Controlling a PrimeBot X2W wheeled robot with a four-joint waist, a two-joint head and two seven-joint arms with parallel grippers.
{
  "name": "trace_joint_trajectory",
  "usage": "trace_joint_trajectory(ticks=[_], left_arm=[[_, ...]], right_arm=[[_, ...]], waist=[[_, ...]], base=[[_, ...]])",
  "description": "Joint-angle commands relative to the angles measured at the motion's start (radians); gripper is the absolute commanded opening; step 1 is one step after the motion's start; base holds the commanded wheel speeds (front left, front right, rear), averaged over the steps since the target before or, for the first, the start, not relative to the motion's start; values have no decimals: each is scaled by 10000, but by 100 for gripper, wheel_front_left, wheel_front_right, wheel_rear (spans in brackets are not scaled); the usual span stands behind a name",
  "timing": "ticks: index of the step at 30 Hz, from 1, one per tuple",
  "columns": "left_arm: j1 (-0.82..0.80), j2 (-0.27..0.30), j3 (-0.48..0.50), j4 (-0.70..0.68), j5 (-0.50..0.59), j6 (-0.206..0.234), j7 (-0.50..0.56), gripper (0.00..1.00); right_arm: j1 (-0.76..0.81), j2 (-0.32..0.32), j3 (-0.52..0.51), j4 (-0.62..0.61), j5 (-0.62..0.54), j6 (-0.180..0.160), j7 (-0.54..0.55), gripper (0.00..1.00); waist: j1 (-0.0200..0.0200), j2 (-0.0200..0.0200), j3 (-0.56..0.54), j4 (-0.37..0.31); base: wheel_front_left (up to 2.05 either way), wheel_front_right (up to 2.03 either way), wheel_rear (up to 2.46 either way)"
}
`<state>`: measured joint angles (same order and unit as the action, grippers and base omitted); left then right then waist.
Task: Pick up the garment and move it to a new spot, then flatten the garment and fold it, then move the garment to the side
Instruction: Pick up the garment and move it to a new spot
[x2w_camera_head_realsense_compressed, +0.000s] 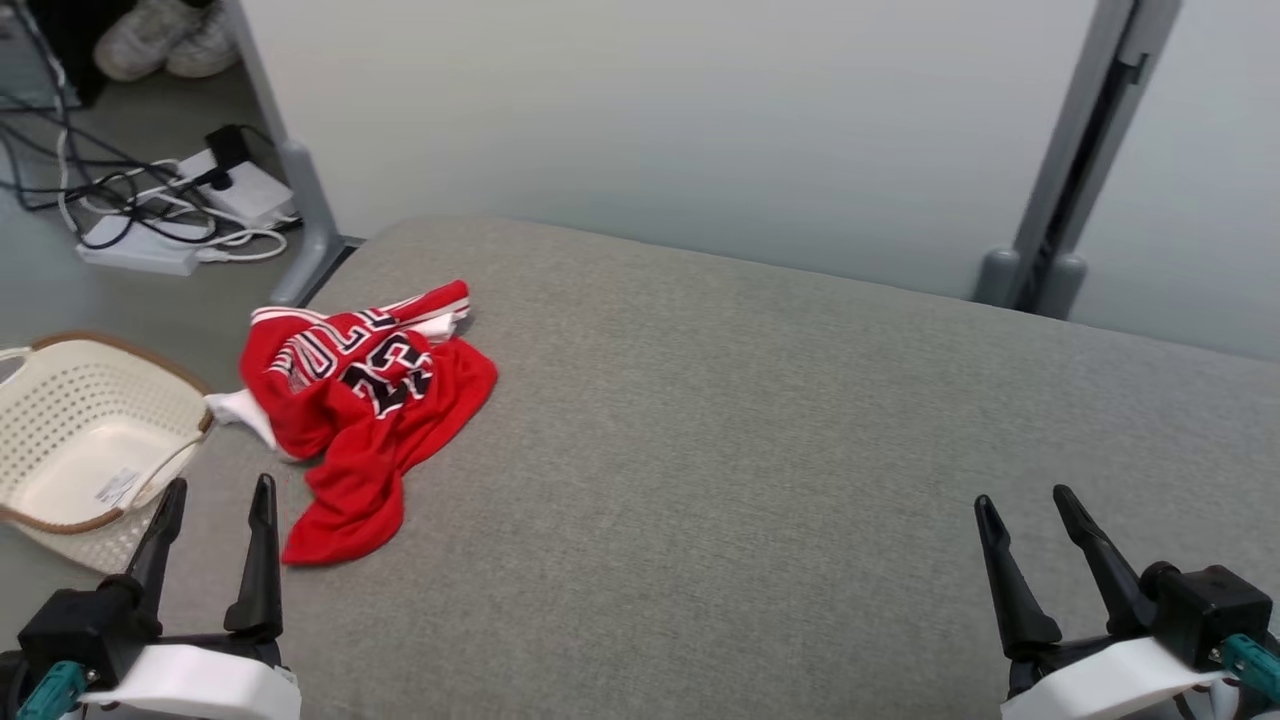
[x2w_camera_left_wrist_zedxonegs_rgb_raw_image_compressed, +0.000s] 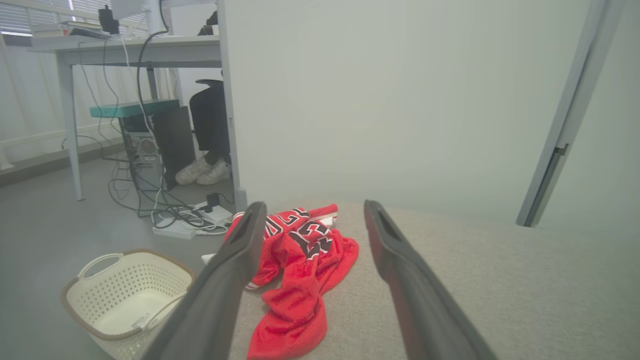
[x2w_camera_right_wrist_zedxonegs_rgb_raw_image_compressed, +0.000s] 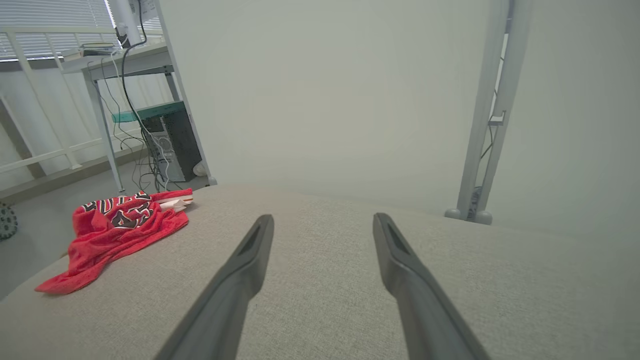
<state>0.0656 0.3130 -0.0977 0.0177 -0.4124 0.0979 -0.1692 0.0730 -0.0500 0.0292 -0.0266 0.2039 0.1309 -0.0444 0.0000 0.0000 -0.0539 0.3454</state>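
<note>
The garment (x2w_camera_head_realsense_compressed: 370, 420) is bright red, with black lettering outlined in white and red-and-white striped trim, on a cushion (x2w_camera_head_realsense_compressed: 750, 450) of plain grey weave. The basket (x2w_camera_head_realsense_compressed: 60, 400) is cream, dotted all over with small holes, its rim brown. The left gripper (x2w_camera_head_realsense_compressed: 221, 482) and right gripper (x2w_camera_head_realsense_compressed: 1022, 495) have black fingers, white bodies and teal fittings.

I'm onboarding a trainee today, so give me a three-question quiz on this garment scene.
1. True or false: the red garment lies folded flat on the grey padded surface.
2. Which is nearer the garment: A, the left claw, or B, the right claw?
3. Fill in: the white basket stands on the ____.
Key: 1 false, it is crumpled; 2 A; 3 floor.
</note>
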Motion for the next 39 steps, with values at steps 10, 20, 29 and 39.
trace_joint_trajectory(ticks=[10,20,29,39], left_arm=[[-252,180,226,174,-153,71,-216,100],[-479,163,282,239,-302,97,-282,100],[-1616,355,433,1568,-895,-483,-127,100],[-3529,126,331,5375,-1713,-1672,-340,100]], right_arm=[[-185,-32,250,187,188,-3,-120,100],[-277,-32,332,182,230,-3,-194,100],[-764,-35,411,-161,-182,-3,100,100],[-2107,-256,192,-1206,-1269,-3,642,100]], waist=[[0,0,45,1277],[0,0,153,1015],[0,0,1030,350],[0,0,3127,-675]], base=[[0,0,0],[0,0,0],[0,0,0],[0,0,0]])
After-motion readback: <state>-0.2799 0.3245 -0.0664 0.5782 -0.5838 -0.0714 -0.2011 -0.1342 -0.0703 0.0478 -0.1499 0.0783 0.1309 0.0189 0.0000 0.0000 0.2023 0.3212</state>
